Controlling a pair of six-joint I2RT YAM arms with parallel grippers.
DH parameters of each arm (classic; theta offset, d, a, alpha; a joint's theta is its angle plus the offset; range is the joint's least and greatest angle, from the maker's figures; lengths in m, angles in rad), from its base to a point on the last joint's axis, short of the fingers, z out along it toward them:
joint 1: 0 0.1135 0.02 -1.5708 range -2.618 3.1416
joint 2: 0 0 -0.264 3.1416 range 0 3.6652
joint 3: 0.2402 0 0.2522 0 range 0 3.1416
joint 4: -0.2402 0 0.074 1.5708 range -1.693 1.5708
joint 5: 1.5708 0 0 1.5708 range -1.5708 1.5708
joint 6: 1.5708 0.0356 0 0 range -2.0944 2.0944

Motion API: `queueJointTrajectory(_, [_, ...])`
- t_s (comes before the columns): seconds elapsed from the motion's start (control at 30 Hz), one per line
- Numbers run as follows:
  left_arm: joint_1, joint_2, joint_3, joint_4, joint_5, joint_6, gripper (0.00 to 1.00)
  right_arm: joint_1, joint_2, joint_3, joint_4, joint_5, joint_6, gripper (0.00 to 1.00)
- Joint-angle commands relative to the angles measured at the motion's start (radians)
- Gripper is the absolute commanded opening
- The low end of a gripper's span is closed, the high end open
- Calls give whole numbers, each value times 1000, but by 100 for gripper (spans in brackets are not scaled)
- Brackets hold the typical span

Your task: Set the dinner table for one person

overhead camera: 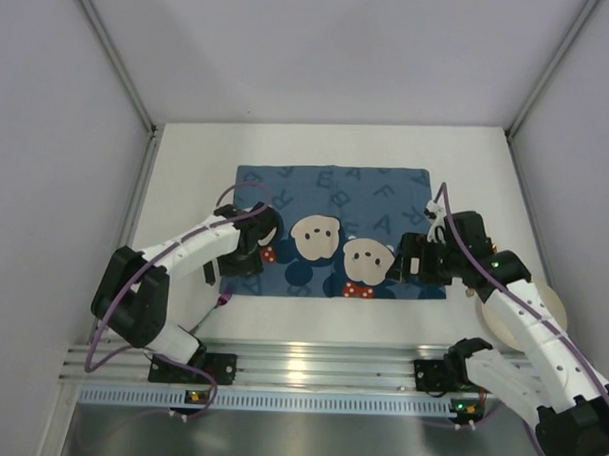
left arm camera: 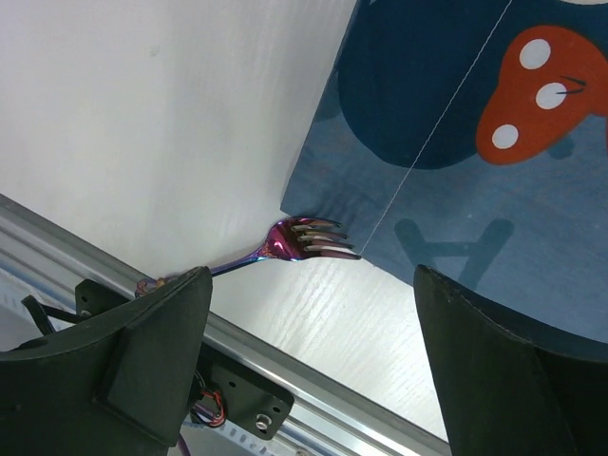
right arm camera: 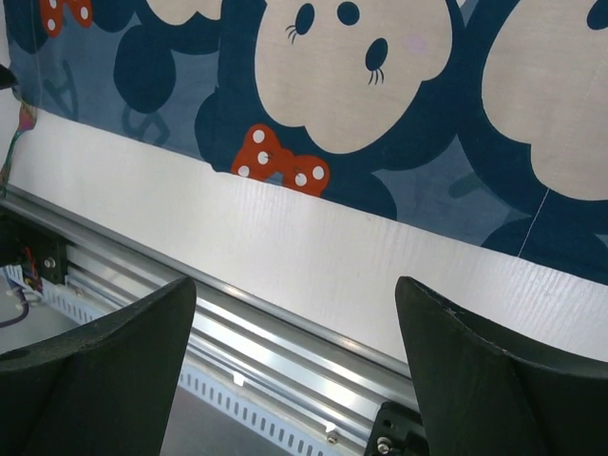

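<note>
Big white worktop (overhead camera: 186, 174) across the middle of the top view, flat and smooth, under everything else. Carries a blue placemat (overhead camera: 386, 191) with letters and cartoon faces in the middle of the frame, likely laid there to mark the one eating spot.

Shiny purple fork (left arm camera: 304, 239) low in the middle of the left wrist view, tips right at the mat's near left corner, handle running down-left toward the rail. Lies crooked and mostly off the mat, so probably not in its final spot yet.

Round pale thing, looks like a plate (overhead camera: 554, 302), at the right of the top view. Mostly hidden behind the right arm and off the mat, so likely waiting for its turn.

Left claw (left arm camera: 313, 285) spread wide, grasping nothing, hanging right above the fork, maybe ready to pick it up. Right claw (right arm camera: 294, 304) spread wide too, nothing in it, above the mat's near edge by the red bow.

Plain grey walls on three sides, with thin metal posts in the far corners. Silver rail (overhead camera: 310, 368) along the bottom of the frame, both arm bases bolted on.
</note>
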State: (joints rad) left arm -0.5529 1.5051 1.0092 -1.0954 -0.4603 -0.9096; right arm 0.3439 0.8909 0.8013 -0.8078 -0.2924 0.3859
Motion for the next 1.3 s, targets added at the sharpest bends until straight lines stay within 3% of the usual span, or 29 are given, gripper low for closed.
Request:
queueJointTrajectory(0.0, [5,13,-17,40,-1,11,91,-3,-33,-2,25,-10,2,86])
queueJointTrajectory(0.87, [5,145,-47,91,-17,43,52,-3,0,1,22,-7,-1,86])
queueJointTrajectory(1.07, [5,171,-50,108,-21,57,31,-2,3,-1,22,-4,-1,86])
queueJointTrajectory(1.13, [5,179,-47,112,-23,63,13,-2,2,-1,22,-4,-1,86])
queueJointTrajectory(1.2, [5,185,-40,106,-32,66,1,-2,2,-2,22,-4,1,86])
queueJointTrajectory(1.27, [5,187,-26,98,-38,69,0,-2,0,-2,22,-2,1,86])
